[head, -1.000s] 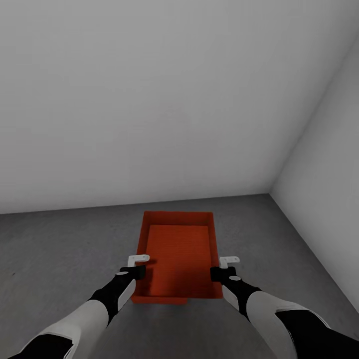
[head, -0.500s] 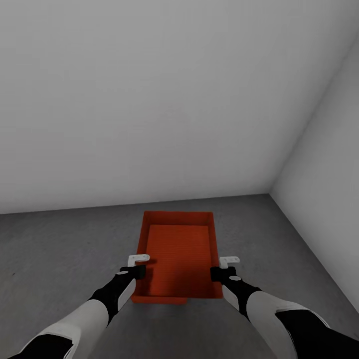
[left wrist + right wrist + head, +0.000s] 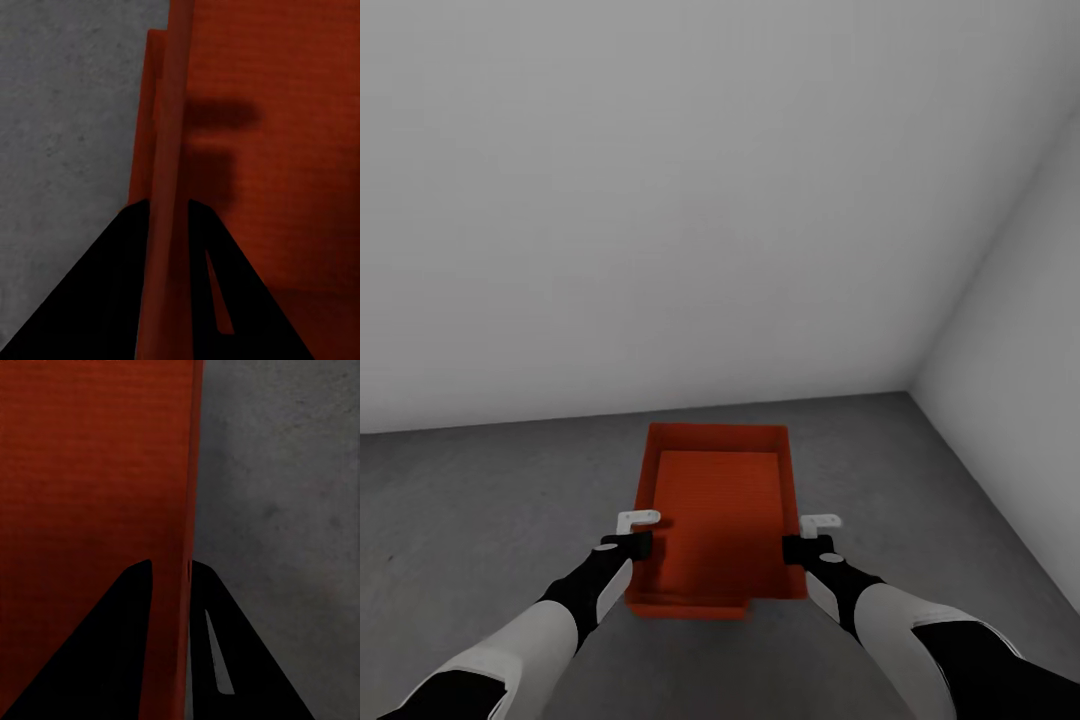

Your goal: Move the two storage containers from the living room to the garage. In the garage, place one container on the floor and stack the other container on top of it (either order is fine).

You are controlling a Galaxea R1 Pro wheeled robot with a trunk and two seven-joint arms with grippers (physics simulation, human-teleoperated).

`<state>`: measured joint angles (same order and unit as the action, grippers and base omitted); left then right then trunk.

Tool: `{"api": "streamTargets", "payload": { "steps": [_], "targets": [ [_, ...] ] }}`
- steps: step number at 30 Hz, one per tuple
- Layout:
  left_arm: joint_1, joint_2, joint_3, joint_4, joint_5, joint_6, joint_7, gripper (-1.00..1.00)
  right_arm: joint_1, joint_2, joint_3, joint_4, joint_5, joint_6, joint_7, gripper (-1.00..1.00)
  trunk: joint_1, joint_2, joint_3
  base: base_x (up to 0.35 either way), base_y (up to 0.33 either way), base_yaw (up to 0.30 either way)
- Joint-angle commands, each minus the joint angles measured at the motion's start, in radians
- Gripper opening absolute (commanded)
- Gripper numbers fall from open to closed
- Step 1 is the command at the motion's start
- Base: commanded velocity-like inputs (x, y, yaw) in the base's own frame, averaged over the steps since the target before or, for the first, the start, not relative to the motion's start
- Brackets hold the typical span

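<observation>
Gripping an orange container (image 3: 720,505) by its side walls, left gripper (image 3: 632,545) and right gripper (image 3: 798,548) each clamped over a rim, second container (image 3: 695,607) peeking out beneath, grey floor (image 3: 480,500) below.

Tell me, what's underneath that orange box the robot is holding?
A second orange box peeks out below the held box, resting on the grey floor. Most of it is covered.

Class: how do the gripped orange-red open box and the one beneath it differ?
The upper orange-red box is clamped on both long walls by the left gripper and right gripper; the lower orange-red box is ungripped. The upper shows its whole inside; the lower peeks out as a strip. Both share the same colour.
</observation>
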<state>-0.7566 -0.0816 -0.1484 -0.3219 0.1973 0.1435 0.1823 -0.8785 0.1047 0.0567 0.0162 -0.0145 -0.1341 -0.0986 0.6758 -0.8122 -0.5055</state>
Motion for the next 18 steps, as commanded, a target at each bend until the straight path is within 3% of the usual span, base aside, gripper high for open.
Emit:
{"api": "streamTargets", "payload": {
  "steps": [1,9,18],
  "targets": [
    [-0.001,0.002,0.012,-0.006,0.005,-0.051,0.011,-1.0,0.0,-0.011,-0.008,0.005,-0.004,-0.002,-0.001,-1.0,0.0,-0.001,-0.001,0.121,0.187,0.0],
    [-0.001,0.002,0.012,-0.006,0.005,-0.053,0.011,-1.0,0.0,-0.012,-0.008,0.005,-0.004,-0.002,-0.001,-1.0,0.0,-0.001,-0.001,0.115,0.163,0.0],
    [-0.001,0.002,0.012,-0.008,0.005,-0.053,0.011,-1.0,0.0,-0.011,-0.009,0.005,-0.005,-0.002,-0.001,-1.0,0.0,-0.001,-0.001,0.02,0.021,0.0]
  ]
}}
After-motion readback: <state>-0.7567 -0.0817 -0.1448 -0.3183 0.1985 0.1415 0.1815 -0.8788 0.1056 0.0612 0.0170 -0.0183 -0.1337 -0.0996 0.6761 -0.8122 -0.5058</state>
